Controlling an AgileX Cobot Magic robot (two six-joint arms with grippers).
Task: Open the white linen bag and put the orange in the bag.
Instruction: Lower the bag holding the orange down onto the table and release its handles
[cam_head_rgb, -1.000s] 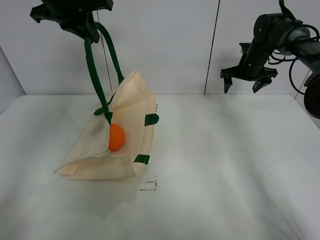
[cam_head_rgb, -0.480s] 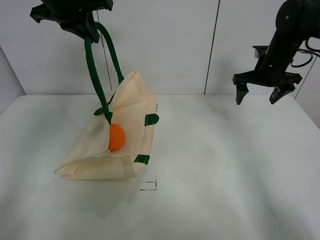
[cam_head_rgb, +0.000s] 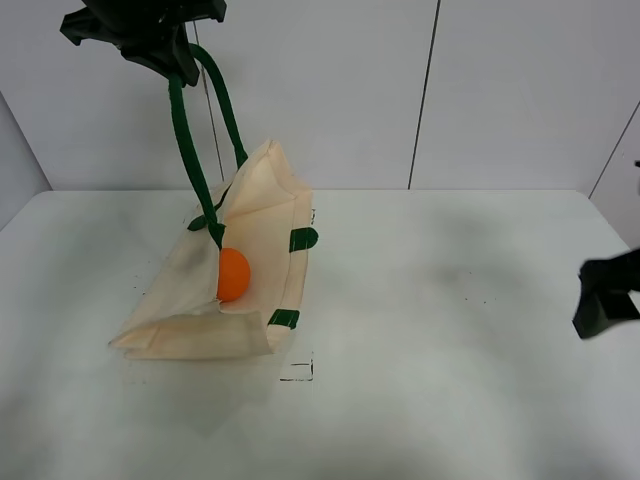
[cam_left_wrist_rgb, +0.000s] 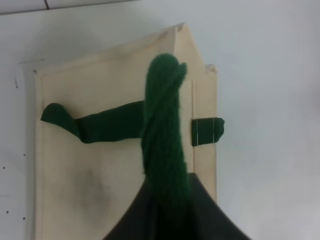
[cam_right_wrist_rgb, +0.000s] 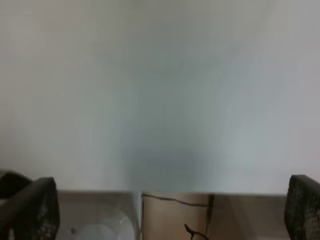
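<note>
The white linen bag (cam_head_rgb: 190, 310) lies slumped on the table at the left, its mouth pulled open toward the right. The orange (cam_head_rgb: 232, 274) sits just inside the mouth. My left gripper (cam_head_rgb: 172, 52) is high above the bag, shut on one dark green strap handle (cam_head_rgb: 185, 140), which hangs taut. In the left wrist view the strap (cam_left_wrist_rgb: 165, 130) runs from the gripper (cam_left_wrist_rgb: 170, 215) down to the bag (cam_left_wrist_rgb: 100, 175); the orange is hidden there. My right gripper (cam_right_wrist_rgb: 167, 207) is open and empty, facing down at the white table. Only a dark part of it (cam_head_rgb: 603, 298) shows at the right edge.
The second green handle (cam_left_wrist_rgb: 95, 125) lies flat across the bag. A small black corner mark (cam_head_rgb: 298, 371) is on the white table in front of the bag. The back wall has a vertical seam (cam_head_rgb: 425, 95).
My right arm has swung from the back right toward me, to the right edge of the view. The left gripper, bag and orange have not moved.
</note>
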